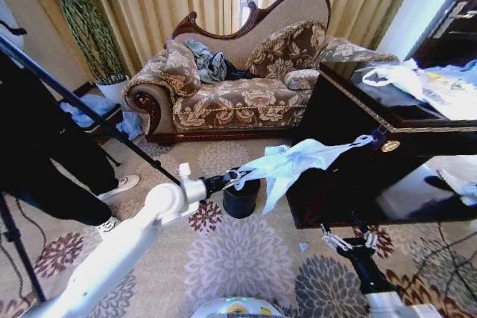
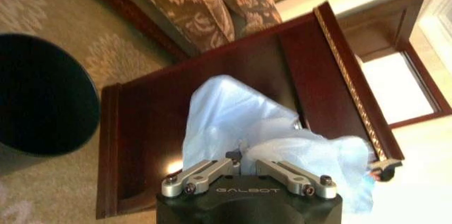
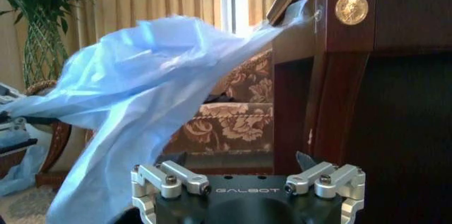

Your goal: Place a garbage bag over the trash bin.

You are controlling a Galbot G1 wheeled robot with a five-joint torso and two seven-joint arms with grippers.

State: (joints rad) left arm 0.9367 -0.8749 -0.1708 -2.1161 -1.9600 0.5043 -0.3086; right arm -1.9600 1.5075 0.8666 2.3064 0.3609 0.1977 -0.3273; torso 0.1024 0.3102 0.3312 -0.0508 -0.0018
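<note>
**Pale blue bag stretched from desk to claw**

Thin plastic hangs in the air beside the dark wooden desk (image 1: 350,184): our left gripper (image 1: 235,177) has its fingers closed on one end of the garbage bag (image 1: 294,161), while the bag's far tip is caught at the desk's top corner, next to a round gold medallion (image 1: 390,146). We hold the left arm stretched forward and nearly level, so the claw sits just above the trash bin (image 1: 241,199). The bin stands upright on the flowered carpet (image 1: 238,258), just beside the desk's near end, and loose folds of the bag droop between bin and desk. Our right gripper (image 1: 349,241) waits low in front of the desk, fingers spread wide with nothing between them, pointing nearly level toward the desk.
</note>
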